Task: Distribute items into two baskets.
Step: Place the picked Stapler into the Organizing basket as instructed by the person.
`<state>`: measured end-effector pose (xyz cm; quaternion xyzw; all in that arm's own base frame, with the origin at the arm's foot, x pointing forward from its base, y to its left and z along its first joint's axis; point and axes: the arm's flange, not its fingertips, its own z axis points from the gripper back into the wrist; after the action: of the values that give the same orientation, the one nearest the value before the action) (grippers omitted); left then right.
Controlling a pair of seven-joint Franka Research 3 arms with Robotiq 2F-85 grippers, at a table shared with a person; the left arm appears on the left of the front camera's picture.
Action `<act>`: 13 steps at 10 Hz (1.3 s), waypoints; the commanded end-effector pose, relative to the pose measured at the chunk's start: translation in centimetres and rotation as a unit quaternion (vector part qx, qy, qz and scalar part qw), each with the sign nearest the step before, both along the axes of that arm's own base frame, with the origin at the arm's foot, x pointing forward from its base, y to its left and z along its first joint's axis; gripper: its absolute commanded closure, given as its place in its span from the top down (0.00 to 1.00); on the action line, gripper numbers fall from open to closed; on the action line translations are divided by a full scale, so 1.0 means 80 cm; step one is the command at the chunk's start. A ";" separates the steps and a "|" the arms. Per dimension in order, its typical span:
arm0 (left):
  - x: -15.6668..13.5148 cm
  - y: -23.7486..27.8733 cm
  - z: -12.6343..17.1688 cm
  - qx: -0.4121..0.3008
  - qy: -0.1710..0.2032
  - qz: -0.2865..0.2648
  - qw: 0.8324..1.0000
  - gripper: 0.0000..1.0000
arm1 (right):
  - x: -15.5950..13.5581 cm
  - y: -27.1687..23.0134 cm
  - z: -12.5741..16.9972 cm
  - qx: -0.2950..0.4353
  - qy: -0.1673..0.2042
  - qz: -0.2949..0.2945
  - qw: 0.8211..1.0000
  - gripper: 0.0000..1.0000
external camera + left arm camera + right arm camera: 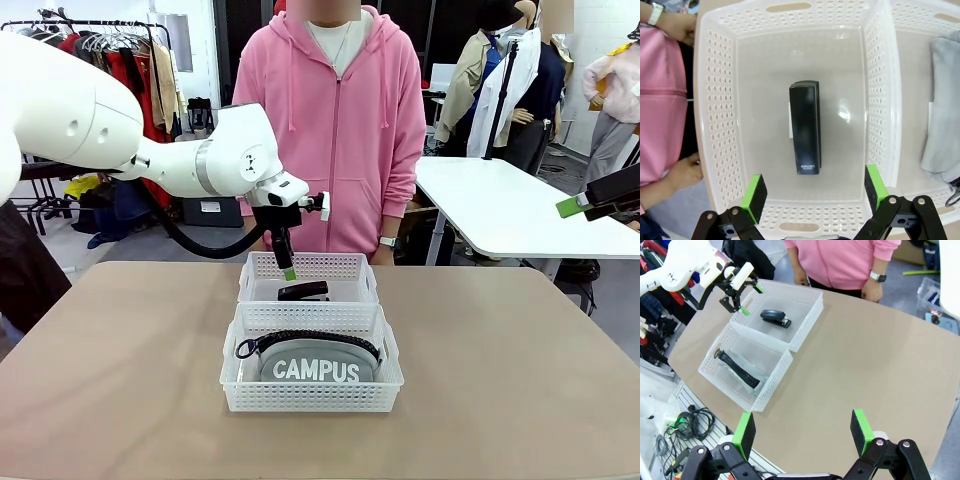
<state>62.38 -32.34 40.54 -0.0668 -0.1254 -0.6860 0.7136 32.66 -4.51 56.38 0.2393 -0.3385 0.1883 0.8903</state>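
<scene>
A light brown bench (520,400) stands in front. Behind it on the right is a white table (500,205). On the left, clothes hang on a rack (110,45). The floor (180,245) is grey.

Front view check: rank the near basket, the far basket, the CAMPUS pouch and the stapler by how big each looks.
1. Near basket.
2. Far basket: looks smaller, though it sits farther from the camera, so true size is unsure.
3. CAMPUS pouch.
4. Stapler.

Two baskets (310,272) (311,394), one stapler (303,291), one pouch (310,362).
</scene>
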 end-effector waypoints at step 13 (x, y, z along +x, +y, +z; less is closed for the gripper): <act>-0.067 0.382 0.190 -0.205 0.102 0.207 0.951 1.00 | -0.001 -0.001 0.000 -0.002 0.000 -0.004 1.000 1.00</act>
<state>58.77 -2.18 56.11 -0.2321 -0.1817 -0.4732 0.8301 32.67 -4.54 56.38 0.2395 -0.3386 0.1880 0.8903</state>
